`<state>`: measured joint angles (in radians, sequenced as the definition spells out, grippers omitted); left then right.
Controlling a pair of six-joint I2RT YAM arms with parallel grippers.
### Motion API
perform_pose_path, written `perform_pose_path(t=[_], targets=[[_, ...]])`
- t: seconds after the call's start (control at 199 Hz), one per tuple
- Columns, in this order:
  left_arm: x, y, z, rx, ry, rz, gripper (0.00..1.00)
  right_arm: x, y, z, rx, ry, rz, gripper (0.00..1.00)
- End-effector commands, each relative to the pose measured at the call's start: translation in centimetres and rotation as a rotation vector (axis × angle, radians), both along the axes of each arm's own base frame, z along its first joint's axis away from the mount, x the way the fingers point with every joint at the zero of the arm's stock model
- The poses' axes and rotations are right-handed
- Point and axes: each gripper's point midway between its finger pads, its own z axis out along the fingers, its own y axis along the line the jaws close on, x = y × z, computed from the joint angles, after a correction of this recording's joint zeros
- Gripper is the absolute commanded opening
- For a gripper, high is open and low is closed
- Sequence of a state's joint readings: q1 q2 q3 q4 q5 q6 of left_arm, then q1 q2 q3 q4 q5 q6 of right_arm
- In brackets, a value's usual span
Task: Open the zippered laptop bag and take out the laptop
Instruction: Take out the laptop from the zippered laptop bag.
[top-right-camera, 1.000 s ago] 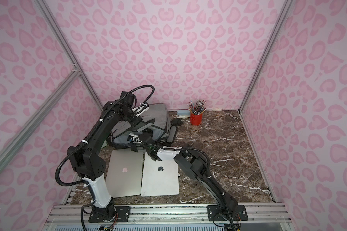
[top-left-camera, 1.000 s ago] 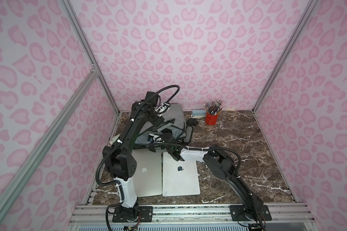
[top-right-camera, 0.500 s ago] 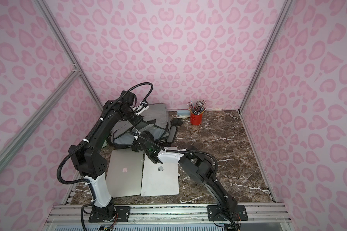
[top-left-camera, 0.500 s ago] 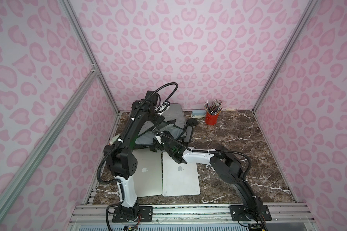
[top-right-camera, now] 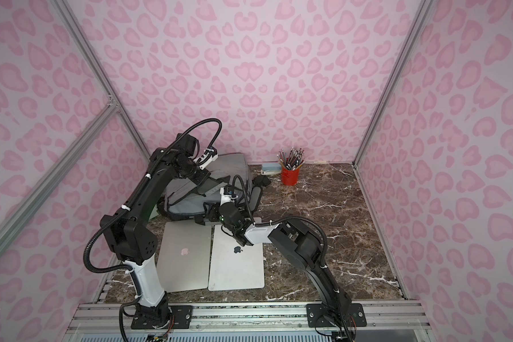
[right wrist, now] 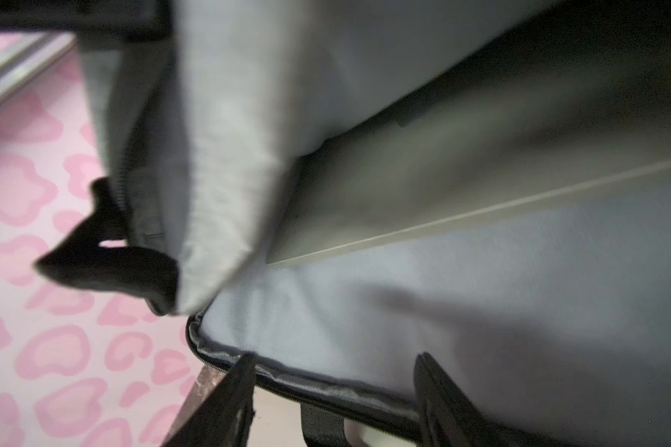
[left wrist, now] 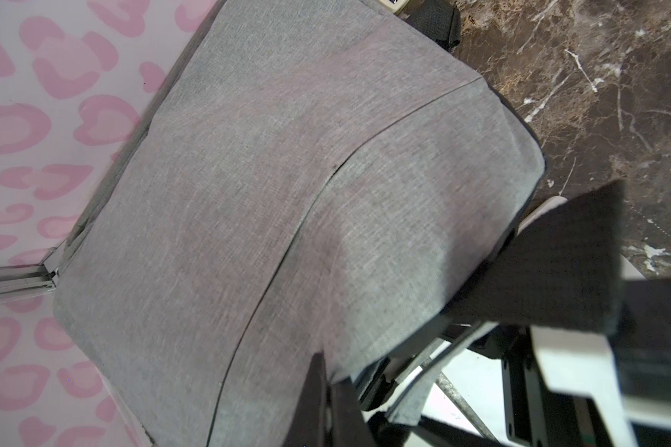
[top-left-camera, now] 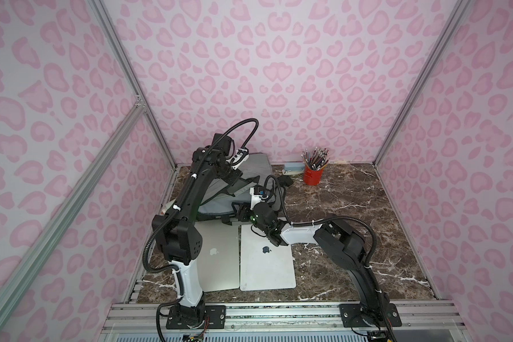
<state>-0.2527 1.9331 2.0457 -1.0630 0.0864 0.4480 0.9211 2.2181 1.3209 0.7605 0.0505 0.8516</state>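
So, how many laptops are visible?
3. Two lie side by side on the table: the pale-logo laptop and the dark-logo laptop. The third laptop is inside the bag; more may be hidden.

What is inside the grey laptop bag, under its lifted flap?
In the right wrist view, the laptop bag holds a flat silver laptop lying on pale lining. The lifted flap covers part of it, so its full outline and the deeper interior are hidden.

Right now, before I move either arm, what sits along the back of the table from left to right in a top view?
grey laptop bag → small pale-blue box → red cup of pencils
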Motion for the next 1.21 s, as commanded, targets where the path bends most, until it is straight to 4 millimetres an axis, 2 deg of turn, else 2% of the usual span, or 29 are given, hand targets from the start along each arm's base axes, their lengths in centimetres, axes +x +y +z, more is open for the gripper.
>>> perform_pose_path(t=[0.0, 0.196, 0.206, 0.241, 0.402, 0.537, 0.728, 0.864, 1.2], targets=[[0.6, -0.9, 1.6, -0.062, -0.049, -0.011, 0.02, -0.1, 0.7, 2.2, 0.253, 0.069, 0.011, 0.65], [0.5, -1.4, 1.5, -0.097, -0.034, -0.012, 0.02, 1.4, 0.6, 2.1, 0.408, 0.181, -0.038, 0.64], [0.5, -1.5, 1.5, -0.100, -0.032, -0.014, 0.02, 1.4, 0.6, 1.4, 0.404, 0.193, -0.042, 0.64], [0.5, -1.6, 1.6, -0.106, -0.033, -0.016, 0.02, 2.0, 1.2, 1.8, 0.438, 0.205, -0.044, 0.64], [0.3, -1.7, 1.7, -0.114, -0.030, -0.013, 0.02, 3.4, 1.2, 0.1, 0.528, 0.326, -0.126, 0.61], [0.3, -1.7, 1.7, -0.114, -0.030, -0.018, 0.02, 4.1, 1.6, -2.0, 0.514, 0.429, -0.192, 0.59], [0.2, -2.0, 1.7, -0.128, -0.024, -0.027, 0.02, 5.4, 1.8, -3.1, 0.573, 0.480, -0.245, 0.56], [0.1, -2.2, 1.7, -0.139, -0.017, -0.034, 0.02, 6.4, 2.3, -3.3, 0.609, 0.491, -0.259, 0.55], [-0.5, -2.6, 0.7, -0.154, 0.033, -0.045, 0.02, 8.6, 4.3, -2.1, 0.690, 0.473, -0.242, 0.51]])
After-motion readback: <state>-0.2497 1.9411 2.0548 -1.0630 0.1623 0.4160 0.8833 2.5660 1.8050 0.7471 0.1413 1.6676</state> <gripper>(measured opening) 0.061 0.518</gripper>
